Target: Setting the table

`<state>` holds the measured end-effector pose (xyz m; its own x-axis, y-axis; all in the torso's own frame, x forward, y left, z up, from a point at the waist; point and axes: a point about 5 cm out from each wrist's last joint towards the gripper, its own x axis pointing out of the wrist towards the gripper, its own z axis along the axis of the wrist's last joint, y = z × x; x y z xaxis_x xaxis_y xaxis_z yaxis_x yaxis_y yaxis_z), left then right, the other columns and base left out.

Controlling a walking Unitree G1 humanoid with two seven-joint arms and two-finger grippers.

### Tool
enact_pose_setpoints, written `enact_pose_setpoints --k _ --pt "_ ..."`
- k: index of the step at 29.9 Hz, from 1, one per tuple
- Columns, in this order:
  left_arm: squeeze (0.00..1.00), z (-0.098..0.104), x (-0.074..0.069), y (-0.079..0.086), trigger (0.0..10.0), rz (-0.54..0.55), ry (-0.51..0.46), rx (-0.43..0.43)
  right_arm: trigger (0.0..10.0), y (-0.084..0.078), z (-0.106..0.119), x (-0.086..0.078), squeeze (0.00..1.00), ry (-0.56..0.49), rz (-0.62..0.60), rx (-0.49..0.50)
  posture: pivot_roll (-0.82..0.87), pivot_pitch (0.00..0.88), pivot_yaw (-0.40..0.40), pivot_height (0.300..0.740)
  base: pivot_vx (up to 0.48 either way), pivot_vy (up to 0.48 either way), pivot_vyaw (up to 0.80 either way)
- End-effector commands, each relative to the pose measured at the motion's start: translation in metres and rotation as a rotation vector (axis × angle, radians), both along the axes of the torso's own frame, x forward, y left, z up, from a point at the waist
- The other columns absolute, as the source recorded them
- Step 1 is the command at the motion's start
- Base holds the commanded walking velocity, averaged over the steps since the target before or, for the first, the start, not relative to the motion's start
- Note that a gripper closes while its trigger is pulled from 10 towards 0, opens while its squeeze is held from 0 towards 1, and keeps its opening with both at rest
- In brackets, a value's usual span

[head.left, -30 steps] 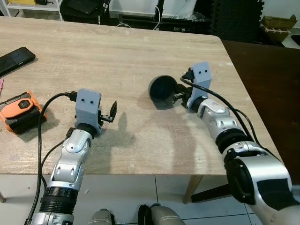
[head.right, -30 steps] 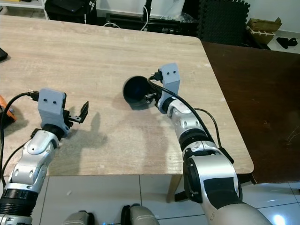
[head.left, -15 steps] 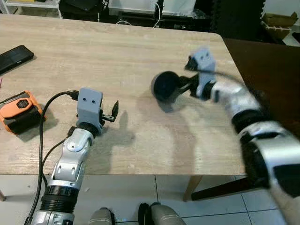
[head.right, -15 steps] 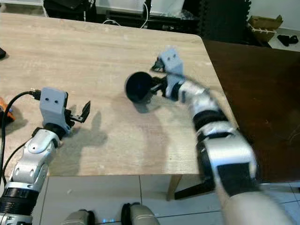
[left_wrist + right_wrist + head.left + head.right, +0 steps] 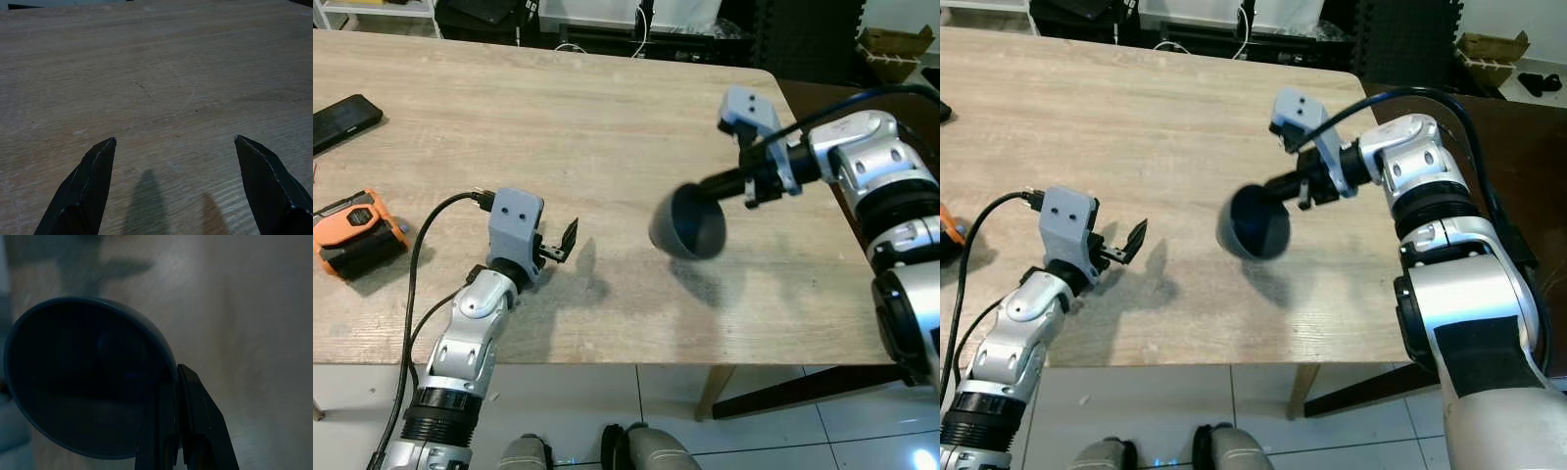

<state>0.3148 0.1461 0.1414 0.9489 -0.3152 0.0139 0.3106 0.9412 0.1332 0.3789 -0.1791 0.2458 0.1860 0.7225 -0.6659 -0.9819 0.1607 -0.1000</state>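
A dark blue bowl [image 5: 688, 223] hangs tilted above the wooden table [image 5: 558, 117], near its front right part, casting a shadow below. My right gripper [image 5: 717, 182] is shut on the bowl's rim; in the right wrist view the fingers [image 5: 188, 431] pinch the rim of the bowl [image 5: 83, 377]. My left gripper [image 5: 566, 242] hovers low over the table at the front left, open with nothing between its fingers [image 5: 88, 181].
An orange and black tape measure [image 5: 354, 228] lies at the left edge, with a black phone [image 5: 344, 119] behind it. A dark brown table [image 5: 891, 147] adjoins on the right. Boxes and dark mats stand beyond the far edge.
My right gripper has lifted the bowl off the table and carried it toward the front right, tilting it. The left arm shifted slightly right.
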Motion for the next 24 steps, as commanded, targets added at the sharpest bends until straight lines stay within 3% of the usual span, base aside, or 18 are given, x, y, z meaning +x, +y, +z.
enact_pose_setpoints --k 1,2,3,4,15,16,17,18,21,23,24 --pt "0.0 -0.005 -0.004 -0.005 10.0 -0.028 0.024 0.002 3.8 -0.007 -0.004 -0.003 0.0 0.007 0.023 -0.056 0.1 0.076 -0.088 0.74 0.0 0.0 0.0" --pt "0.0 -0.005 -0.004 -0.005 10.0 -0.03 0.025 0.003 3.8 -0.008 -0.006 -0.003 0.0 0.004 0.022 -0.069 0.1 0.076 -0.088 0.74 0.0 0.0 0.0" --pt "0.0 -0.005 -0.004 -0.004 10.0 -0.031 0.024 0.01 8.7 -0.008 -0.008 -0.004 0.0 -0.002 0.03 -0.097 0.1 0.077 -0.086 0.74 0.0 0.0 0.0" --pt "0.0 -0.005 -0.004 -0.004 10.0 -0.032 0.022 0.015 10.0 -0.009 -0.009 -0.004 0.0 -0.006 0.036 -0.116 0.1 0.077 -0.086 0.74 0.0 0.0 0.0" --pt "0.0 -0.004 -0.005 -0.008 10.0 -0.063 0.031 0.012 10.0 -0.014 -0.017 -0.005 0.0 -0.002 0.046 -0.261 0.1 0.08 -0.082 0.74 0.0 0.0 0.0" --pt "0.0 -0.005 -0.006 -0.008 10.0 -0.065 0.032 0.013 10.0 -0.015 -0.017 -0.005 0.2 -0.01 0.045 -0.276 0.1 0.08 -0.083 0.74 0.0 0.0 0.0" --pt "0.0 -0.005 -0.006 -0.008 10.0 -0.065 0.032 0.013 10.0 -0.015 -0.017 -0.005 0.2 -0.01 0.045 -0.276 0.1 0.08 -0.083 0.74 0.0 0.0 0.0" --pt "0.0 -0.005 -0.006 -0.008 10.0 -0.065 0.032 0.013 10.0 -0.015 -0.018 -0.005 0.45 -0.013 0.043 -0.283 0.1 0.08 -0.083 0.74 0.0 0.0 0.0" --pt "0.0 -0.005 -0.005 -0.007 10.0 -0.06 0.032 0.016 10.0 -0.015 -0.018 -0.003 0.5 -0.024 0.031 -0.3 0.1 0.08 -0.083 0.74 0.0 0.0 0.0" --pt "0.0 -0.005 -0.006 -0.006 10.0 -0.057 0.033 0.016 10.0 -0.015 -0.019 -0.003 0.75 -0.034 0.018 -0.308 0.1 0.084 -0.085 0.74 0.0 0.0 0.0" --pt "0.0 -0.005 -0.006 -0.006 10.0 -0.057 0.033 0.015 10.0 -0.015 -0.02 -0.002 0.75 -0.037 0.014 -0.312 0.1 0.084 -0.085 0.74 0.0 0.0 0.0"
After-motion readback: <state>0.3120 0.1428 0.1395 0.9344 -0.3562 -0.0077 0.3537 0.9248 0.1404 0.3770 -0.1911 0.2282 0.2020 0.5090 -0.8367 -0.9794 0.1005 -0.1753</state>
